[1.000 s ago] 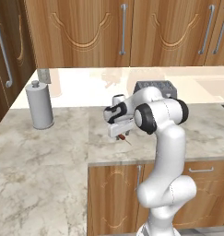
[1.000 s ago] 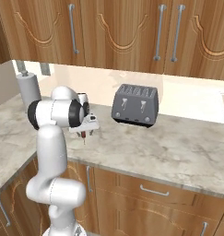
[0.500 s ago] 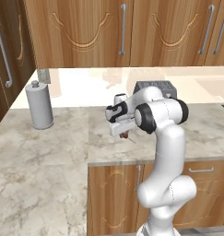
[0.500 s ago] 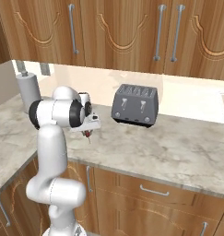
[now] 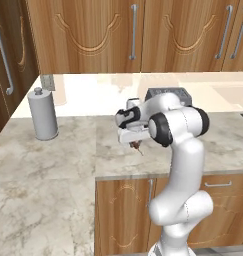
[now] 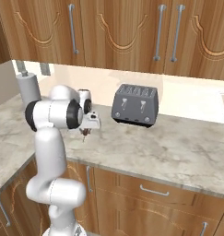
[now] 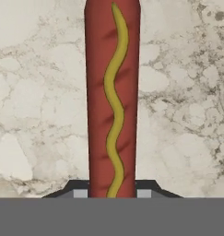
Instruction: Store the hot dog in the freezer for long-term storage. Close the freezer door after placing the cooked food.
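While my gripper hangs just above the marble counter, its jaws are closed on the hot dog, pinched betw. the two tips at one end. Hand view: sausage runs up the frame from the tips, red-brown w/ a wavy yellow mustard line, counter behind it. Whether the far end touches the stone, I cannot tell.

Handling, my judgement: light, soft, skin prob. slick. Grip near one end leaves it free to swing or slip; a hold nearer mid-length would be steadier. Keep squeeze moderate so it doesn't dent.

View differences: base views give context the hand view lacks. Left base view shows a grey canister well apart to the side; right base view shows the toaster clearly, near the arm. In both, hot dog is only a small dark stub under the gripper; mustard detail appears in hand view alone.
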Controlling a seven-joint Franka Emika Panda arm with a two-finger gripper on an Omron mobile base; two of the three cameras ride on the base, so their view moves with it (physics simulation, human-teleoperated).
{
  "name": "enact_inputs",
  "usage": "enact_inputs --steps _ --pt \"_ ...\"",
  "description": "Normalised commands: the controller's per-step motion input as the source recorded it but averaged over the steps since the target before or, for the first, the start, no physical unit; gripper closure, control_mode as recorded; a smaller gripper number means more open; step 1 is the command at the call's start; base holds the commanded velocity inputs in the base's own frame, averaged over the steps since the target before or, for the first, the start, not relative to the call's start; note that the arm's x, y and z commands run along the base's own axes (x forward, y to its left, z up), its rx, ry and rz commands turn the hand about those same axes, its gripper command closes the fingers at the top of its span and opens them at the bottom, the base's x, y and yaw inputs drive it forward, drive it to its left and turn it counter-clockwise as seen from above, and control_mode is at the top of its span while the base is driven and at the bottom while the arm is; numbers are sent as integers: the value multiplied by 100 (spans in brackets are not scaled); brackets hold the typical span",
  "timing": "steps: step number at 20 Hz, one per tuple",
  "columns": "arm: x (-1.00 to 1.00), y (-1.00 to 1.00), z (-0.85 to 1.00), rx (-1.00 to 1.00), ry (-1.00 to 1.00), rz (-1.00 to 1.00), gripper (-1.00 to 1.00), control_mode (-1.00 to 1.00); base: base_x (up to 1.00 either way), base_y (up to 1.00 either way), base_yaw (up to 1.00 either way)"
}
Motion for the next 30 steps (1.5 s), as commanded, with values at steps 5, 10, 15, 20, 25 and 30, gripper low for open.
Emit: enact_inputs --steps 5,10,15,20,25,30 --pt "-55 5 42 0 -21 -35 100 -100 0 0 0" --pt "-57 1 37 -1 -19 -30 100 -100 0 0 0" --pt "-51 0 38 -5 0 -19 100 -100 0 0 0" --pt "-59 0 45 -4 0 -16 100 -100 0 0 0" --pt "-54 0 52 0 0 -14 100 -100 0 0 0" --pt "-64 0 45 0 0 -14 100 -100 0 0 0"
